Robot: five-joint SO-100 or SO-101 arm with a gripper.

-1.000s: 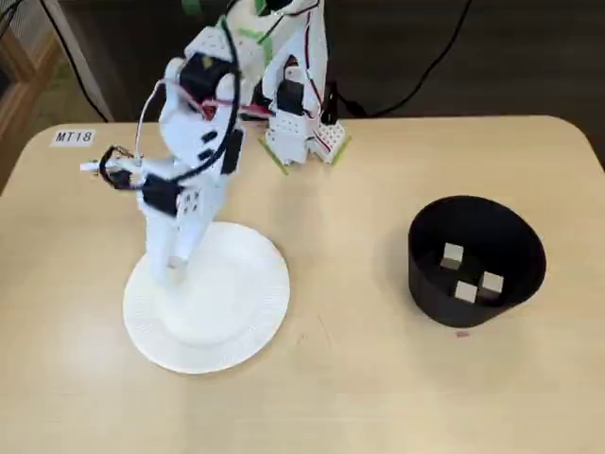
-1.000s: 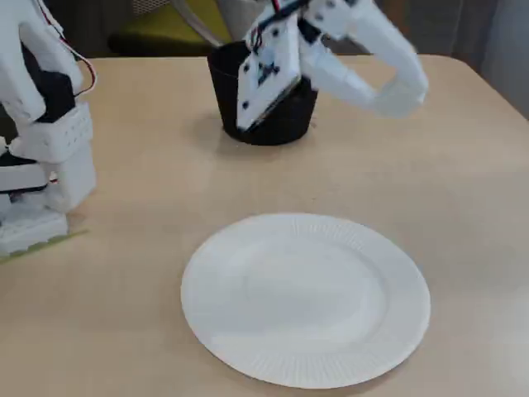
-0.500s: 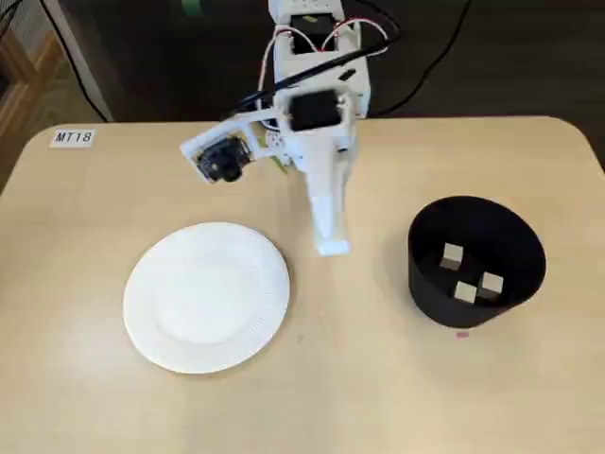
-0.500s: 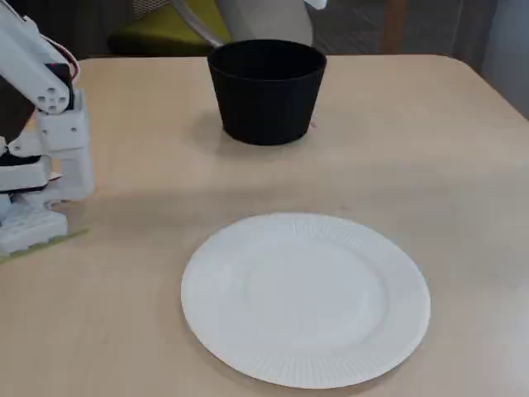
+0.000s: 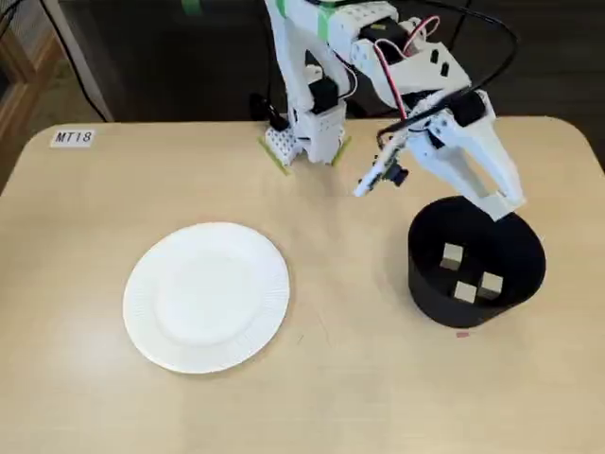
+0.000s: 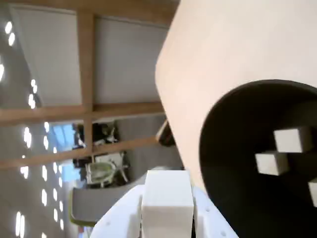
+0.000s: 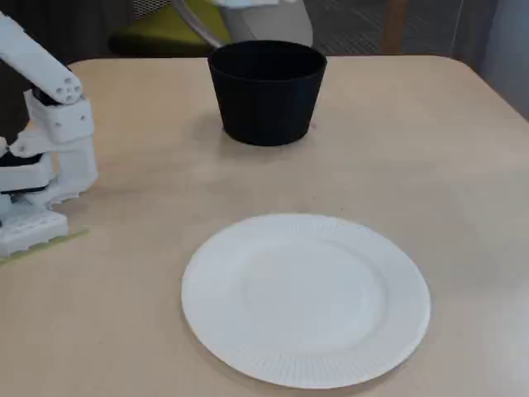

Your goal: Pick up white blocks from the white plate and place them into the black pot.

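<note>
The gripper (image 5: 503,203) hangs over the black pot (image 5: 425,279) holding three white blocks (image 5: 453,254); white plate (image 5: 206,295) bare.

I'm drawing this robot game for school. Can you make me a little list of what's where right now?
plate: white plate, nothing on it in both fixed views
pot: black pot, standing upright on the table
blocks in pot: three white blocks on the bottom
fourth block: a white block held between the fingers in the wrist view
gripper: gripper above the pot's back rim, shut on the block
arm base: at the table's far edge
</note>
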